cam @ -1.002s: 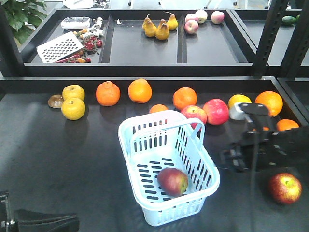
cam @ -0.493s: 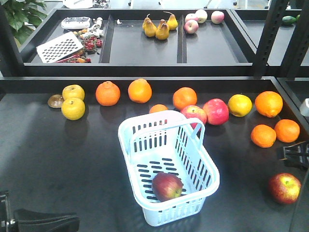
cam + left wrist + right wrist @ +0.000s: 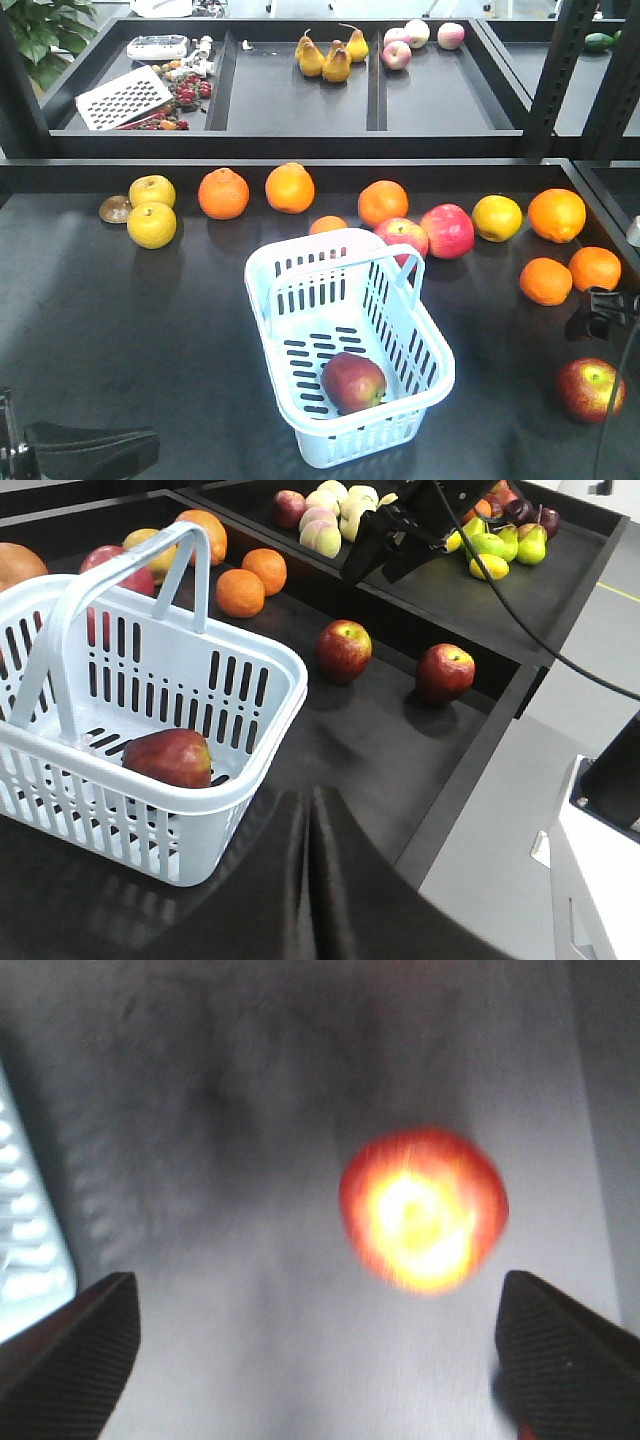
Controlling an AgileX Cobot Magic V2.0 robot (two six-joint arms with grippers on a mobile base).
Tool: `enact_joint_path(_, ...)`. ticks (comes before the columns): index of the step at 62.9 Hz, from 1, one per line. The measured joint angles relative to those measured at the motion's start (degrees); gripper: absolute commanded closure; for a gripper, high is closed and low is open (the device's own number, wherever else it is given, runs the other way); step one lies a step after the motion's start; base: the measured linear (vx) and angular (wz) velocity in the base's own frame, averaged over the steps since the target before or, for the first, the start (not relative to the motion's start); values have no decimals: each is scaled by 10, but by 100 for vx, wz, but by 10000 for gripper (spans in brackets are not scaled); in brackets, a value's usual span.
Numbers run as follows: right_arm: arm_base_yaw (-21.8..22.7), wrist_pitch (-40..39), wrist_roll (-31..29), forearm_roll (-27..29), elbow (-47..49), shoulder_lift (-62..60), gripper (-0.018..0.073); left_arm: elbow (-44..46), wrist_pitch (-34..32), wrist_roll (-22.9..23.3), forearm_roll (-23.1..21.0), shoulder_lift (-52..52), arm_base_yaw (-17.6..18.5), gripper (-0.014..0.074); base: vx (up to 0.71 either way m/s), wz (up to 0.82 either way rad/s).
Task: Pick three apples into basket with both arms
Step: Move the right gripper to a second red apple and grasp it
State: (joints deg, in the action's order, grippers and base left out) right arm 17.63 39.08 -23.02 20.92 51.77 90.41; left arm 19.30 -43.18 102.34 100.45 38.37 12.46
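Because likely firm, slick and rollable, grip apple (image 3: 424,1210) ahead of spread right tool (image 3: 315,1295) across widest middle, squeezing gently against bruising; left tool (image 3: 310,825) pressed together.

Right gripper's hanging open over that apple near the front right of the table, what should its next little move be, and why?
I'd probably centre the right gripper over the loose apple before lowering. Its wrist view shows open jaws with that apple between them but off centre toward one finger, and only a single apple lies in the basket.
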Motion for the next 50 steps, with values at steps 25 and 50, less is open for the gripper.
enact_joint_path(25, 0, 20, 45, -65, 78, 119, -81, 0, 0, 0, 0, 0, 0, 603, 0, 0)
enact_joint_path(50, 0, 5, 48, -78, 90, 208, -71, 0, 1, 0, 0, 0, 0, 603, 0, 0)
